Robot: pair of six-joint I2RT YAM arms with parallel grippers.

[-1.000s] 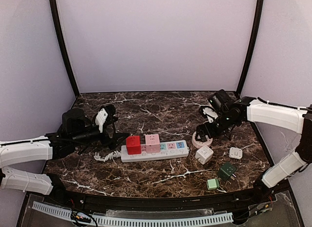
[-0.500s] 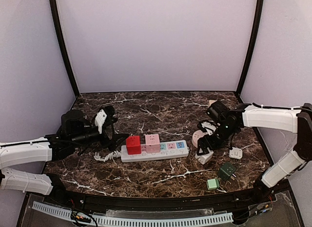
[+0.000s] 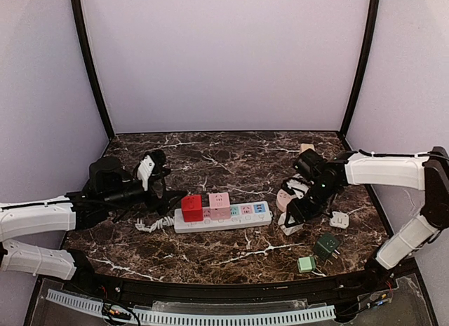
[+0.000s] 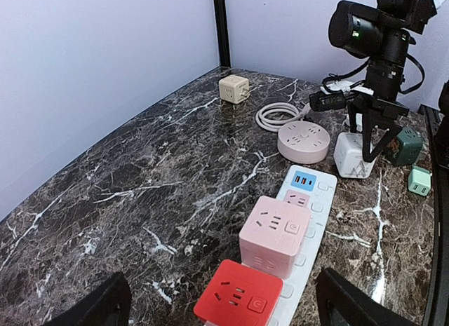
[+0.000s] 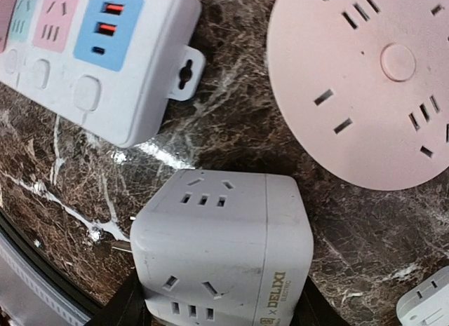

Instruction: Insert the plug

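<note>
Your right arm has come down from above the pink round socket [image 5: 372, 80] and now sits low over the white cube plug [image 5: 221, 249]. The right fingers [image 5: 123, 313] are closed on it, one on each side of the cube. They straddle it, and have closed to grip it.

The plug rests on the marble desk [image 3: 231, 158], just right of the power strip's [image 3: 245, 221] right end and just near the round socket. One metal prong pokes out at its lower left.

On the strip, a red cube [image 3: 191, 207] and a pink cube [image 3: 219, 203] already fill its left part. The coloured outlets to their right look free.

The left fingers [image 4: 98, 308] are wide apart and empty, near the strip's left end.

Judging from this, you have just grasped the plug; lifting and inserting remain.
</note>
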